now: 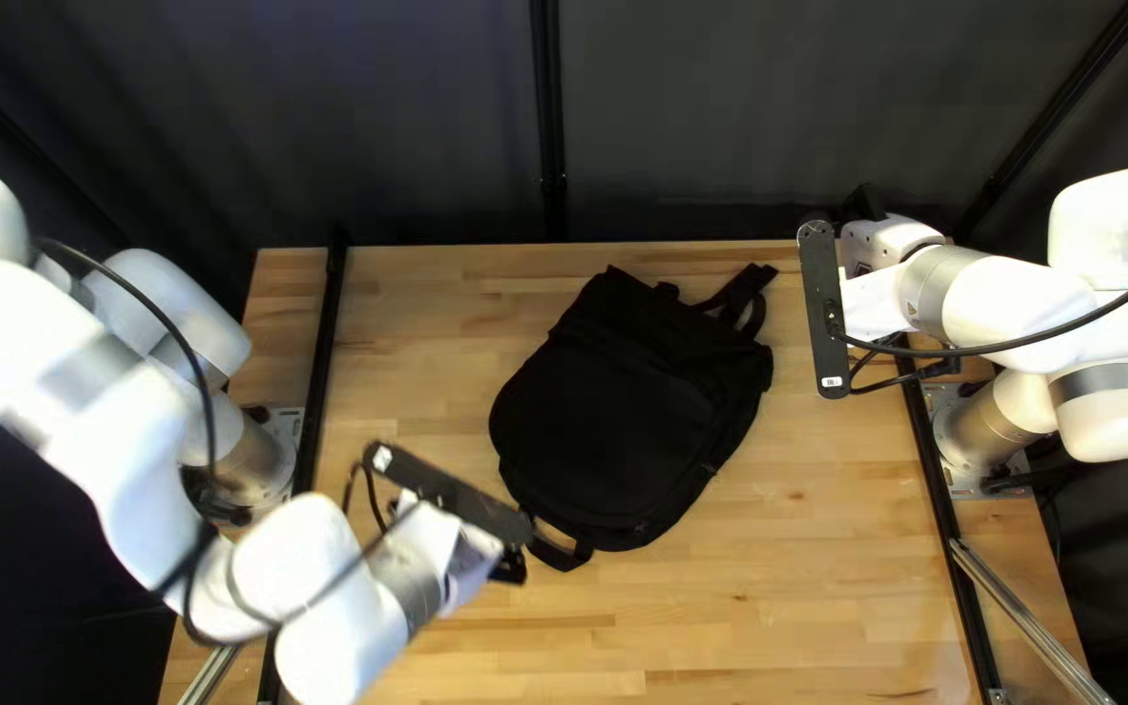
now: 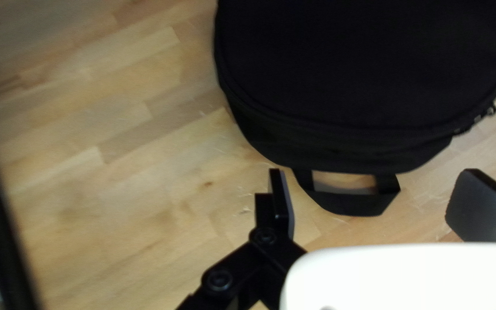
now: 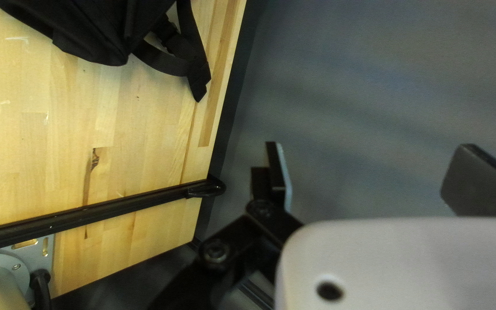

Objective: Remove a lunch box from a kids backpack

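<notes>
Backpack: black, lay flat approx. mid-table, askew, w/ handle end toward near left & shoulder straps toward far right. Handle stuck out as a loop onto bare wood. Zipper pull showed on pack's R side, nr handle end.

L gripper: just beside handle, on its near-left side. L wrist view: fingers of L gripper spread wide, nothing pinched; handle loop ahead, partly in the span btwn them, w/ a visible gap to each finger. Ht above wood: couldn't tell.

R gripper: well apart from pack, at far right, aimed at dark curtain. R wrist view: fingers also spread wide, only curtain behind the gap; pack & straps off to one side, over the wood. Black rail ran along table's L side, another along R.
</notes>
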Robot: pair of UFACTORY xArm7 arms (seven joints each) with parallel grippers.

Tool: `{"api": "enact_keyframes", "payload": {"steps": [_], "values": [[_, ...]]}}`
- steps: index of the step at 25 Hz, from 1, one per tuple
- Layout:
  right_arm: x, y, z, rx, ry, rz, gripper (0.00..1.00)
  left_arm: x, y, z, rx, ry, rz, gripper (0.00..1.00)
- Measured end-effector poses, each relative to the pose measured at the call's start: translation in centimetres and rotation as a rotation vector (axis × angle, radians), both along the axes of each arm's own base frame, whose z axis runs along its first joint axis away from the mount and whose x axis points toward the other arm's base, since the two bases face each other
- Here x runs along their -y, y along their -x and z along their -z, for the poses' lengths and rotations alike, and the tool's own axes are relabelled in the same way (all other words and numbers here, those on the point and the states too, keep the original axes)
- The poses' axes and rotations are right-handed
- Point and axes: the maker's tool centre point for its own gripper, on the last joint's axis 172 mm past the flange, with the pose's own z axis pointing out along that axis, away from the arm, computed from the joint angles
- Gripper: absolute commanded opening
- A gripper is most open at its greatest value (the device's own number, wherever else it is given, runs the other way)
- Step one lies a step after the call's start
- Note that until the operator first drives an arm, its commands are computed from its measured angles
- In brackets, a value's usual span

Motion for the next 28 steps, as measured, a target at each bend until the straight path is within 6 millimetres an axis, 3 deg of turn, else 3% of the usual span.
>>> {"api": "enact_keyframes", "payload": {"steps": [4, 8, 20, 28], "values": [[0.0, 0.0, 0.0, 0.000, 0.000, 0.000, 1.00, 1.8, -2.5, 2.9, 0.012, -0.004, 0.016, 1.00], [0.0, 0.0, 0.0, 0.000, 0.000, 0.000, 1.00, 2.3, -4.6, 4.8, 0.020, 0.005, 0.029, 1.00], [0.0, 0.0, 0.0, 0.000, 0.000, 0.000, 1.00, 2.0, -11.7, 8.7, -0.008, 0.015, 0.069, 1.00], [0.0, 0.0, 0.0, 0.000, 0.000, 0.000, 1.00, 0.9, -14.8, 10.4, -0.028, -0.002, 0.087, 1.00]]}}
